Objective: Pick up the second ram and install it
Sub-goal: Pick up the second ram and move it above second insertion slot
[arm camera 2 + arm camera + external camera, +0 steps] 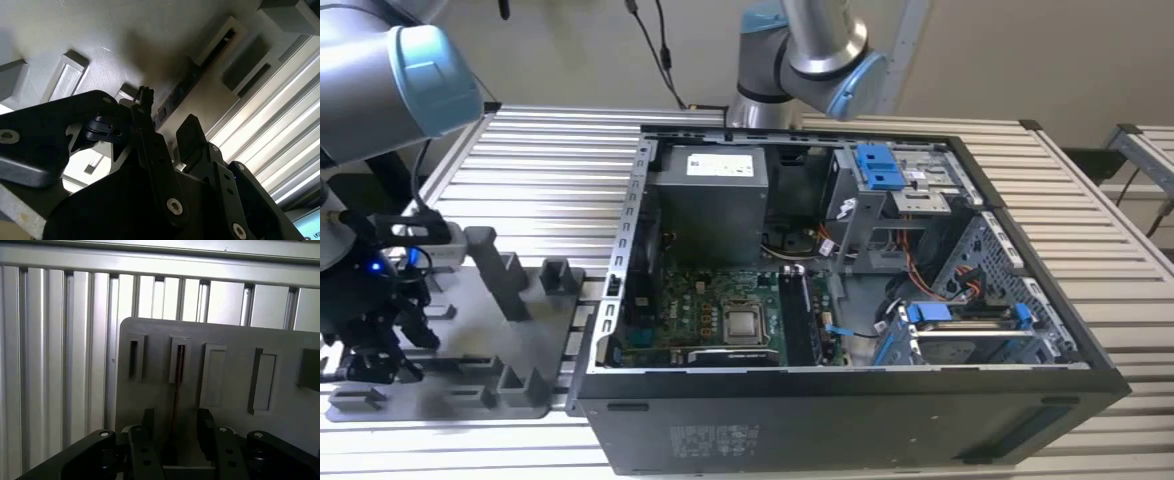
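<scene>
We see our pincer (176, 416) spread astride the second ram (178, 370), which stands on edge in the grey holder plate (235, 340).

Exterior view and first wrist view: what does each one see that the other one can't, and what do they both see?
Exterior view: the open computer case with its green motherboard and grey power-supply box, and another arm behind it. First wrist view: the second ram standing on edge in a slot, between the open fingers of the gripper. Both: that gripper, the grey holder plate and the slatted table.
</scene>
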Motion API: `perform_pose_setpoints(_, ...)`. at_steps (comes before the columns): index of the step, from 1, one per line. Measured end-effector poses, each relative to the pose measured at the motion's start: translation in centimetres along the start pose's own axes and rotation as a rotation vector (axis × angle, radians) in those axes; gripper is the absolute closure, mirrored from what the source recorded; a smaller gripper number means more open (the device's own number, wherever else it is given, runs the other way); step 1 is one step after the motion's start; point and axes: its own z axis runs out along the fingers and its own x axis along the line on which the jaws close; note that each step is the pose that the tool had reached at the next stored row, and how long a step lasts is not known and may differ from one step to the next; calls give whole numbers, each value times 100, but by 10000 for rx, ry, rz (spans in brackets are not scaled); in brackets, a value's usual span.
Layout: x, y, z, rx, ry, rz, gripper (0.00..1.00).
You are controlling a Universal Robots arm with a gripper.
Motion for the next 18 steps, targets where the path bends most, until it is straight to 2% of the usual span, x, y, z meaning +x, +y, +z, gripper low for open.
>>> perform_pose_setpoints(8, -1, 1, 3, 3, -1, -19, 52)
perform_pose_setpoints(9, -1, 1, 3, 3, -2, -19, 54)
perform_pose_setpoints(11, -1, 1, 3, 4, -3, -19, 67)
perform_pose_setpoints(14, 0, 2, 3, 3, -1, -19, 73)
perform_pose_setpoints(15, -1, 2, 3, 3, -2, -19, 79)
perform_pose_setpoints(18, 0, 2, 3, 2, -1, -20, 79)
